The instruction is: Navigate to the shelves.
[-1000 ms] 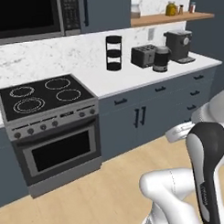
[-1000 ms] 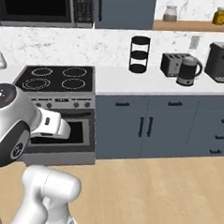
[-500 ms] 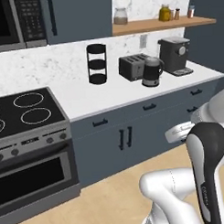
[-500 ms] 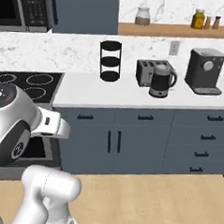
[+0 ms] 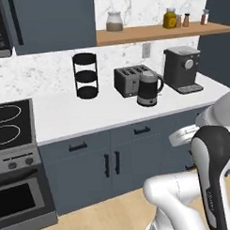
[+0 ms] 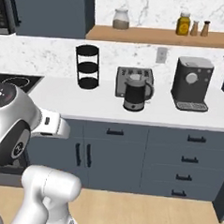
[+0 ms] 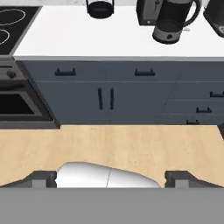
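Note:
The shelves (image 5: 156,32) are one long light-brown wooden plank on the marble wall above the counter, running from the upper middle to the right edge of the left base view. In the right base view the shelves (image 6: 156,36) span most of the top. A glass jar (image 5: 114,21), a yellow jar (image 5: 169,18) and small shakers stand on the plank. In the hand view my gripper (image 7: 111,179) is open, fingertips wide apart, held low over the wood floor and facing the cabinet fronts, with nothing between them.
On the white counter (image 5: 88,113) stand a black three-tier wire rack (image 5: 85,74), a toaster (image 5: 129,80), a dark kettle (image 5: 148,88) and a coffee machine (image 5: 182,69). Blue-grey cabinets (image 6: 130,157) sit below, and the stove (image 5: 12,158) is at the left. Wood floor (image 7: 113,144) lies in front.
The whole picture has shifted: the base has driven to the right, so the stove has slid toward the left edge and the shelf and appliances now sit central. The arm keeps its pose.

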Available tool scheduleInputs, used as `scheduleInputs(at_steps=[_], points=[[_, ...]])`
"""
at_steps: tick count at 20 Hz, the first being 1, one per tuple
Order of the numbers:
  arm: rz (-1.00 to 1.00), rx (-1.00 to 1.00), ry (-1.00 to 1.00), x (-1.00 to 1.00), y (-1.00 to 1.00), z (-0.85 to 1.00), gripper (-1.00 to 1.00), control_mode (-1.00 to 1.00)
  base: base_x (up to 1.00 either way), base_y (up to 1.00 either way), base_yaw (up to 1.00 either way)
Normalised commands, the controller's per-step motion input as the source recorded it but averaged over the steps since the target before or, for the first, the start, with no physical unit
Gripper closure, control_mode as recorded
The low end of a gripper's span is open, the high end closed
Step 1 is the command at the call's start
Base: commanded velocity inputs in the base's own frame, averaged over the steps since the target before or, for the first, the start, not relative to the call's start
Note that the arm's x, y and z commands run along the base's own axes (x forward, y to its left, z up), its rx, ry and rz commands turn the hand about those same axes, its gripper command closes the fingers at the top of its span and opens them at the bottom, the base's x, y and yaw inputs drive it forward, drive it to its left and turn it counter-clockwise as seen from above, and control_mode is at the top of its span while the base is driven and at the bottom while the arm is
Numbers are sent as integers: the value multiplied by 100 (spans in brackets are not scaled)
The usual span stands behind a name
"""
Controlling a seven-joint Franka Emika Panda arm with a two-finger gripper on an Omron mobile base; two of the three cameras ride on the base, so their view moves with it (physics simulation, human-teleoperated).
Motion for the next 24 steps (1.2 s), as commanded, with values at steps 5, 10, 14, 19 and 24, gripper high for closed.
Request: scheduleInputs(at_steps=[5, 10, 14, 19, 24], points=[[0, 0, 0, 0, 0, 0, -100, 100, 68, -100, 28], [0, 0, 0, 0, 0, 0, -100, 100, 98, -98, 24], [0, 0, 0, 0, 0, 0, -100, 100, 100, -35, 12], [0, 0, 0, 0, 0, 0, -100, 100, 100, -24, 3], [0, 0, 0, 0, 0, 0, -100, 100, 100, -62, 2]])
